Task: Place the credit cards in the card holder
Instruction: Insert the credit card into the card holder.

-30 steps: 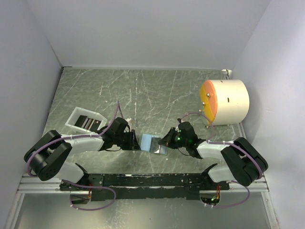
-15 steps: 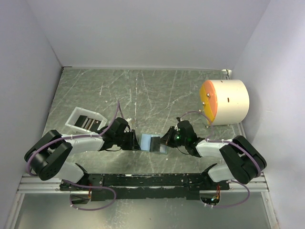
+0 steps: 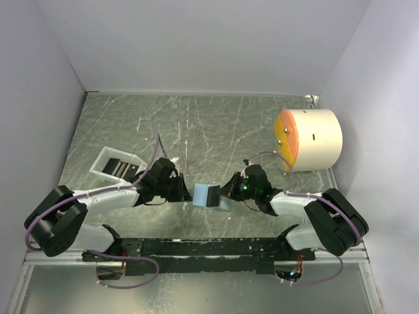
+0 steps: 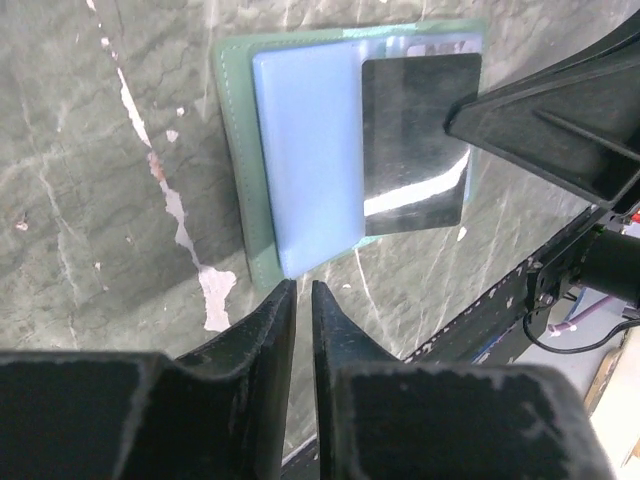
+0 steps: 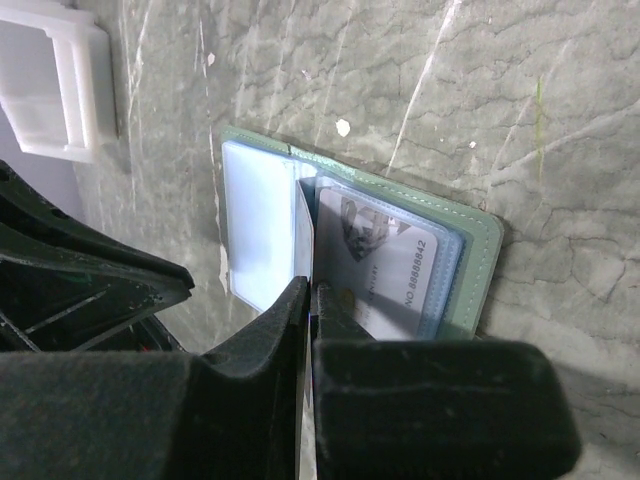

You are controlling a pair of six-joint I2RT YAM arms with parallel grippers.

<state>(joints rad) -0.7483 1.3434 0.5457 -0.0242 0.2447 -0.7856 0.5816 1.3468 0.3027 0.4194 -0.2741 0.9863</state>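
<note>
Card holder (image 3: pixel 205 195) lies open on the desk (image 3: pixel 216 124) between both arms with a dark credit card (image 4: pixel 415 130) on its pocket side, left pincer (image 4: pixel 303 290) narrow and empty just beside its edge, right pincer (image 5: pixel 310 292) closed at the card, grip unclear.

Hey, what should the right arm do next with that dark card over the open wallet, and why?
Probably slide the dark card a little further toward the fold of the card holder. The right gripper seems to pinch the card's outer edge, and most of the card shows, lying over the holder's right half, so it does not look seated in a pocket.
</note>
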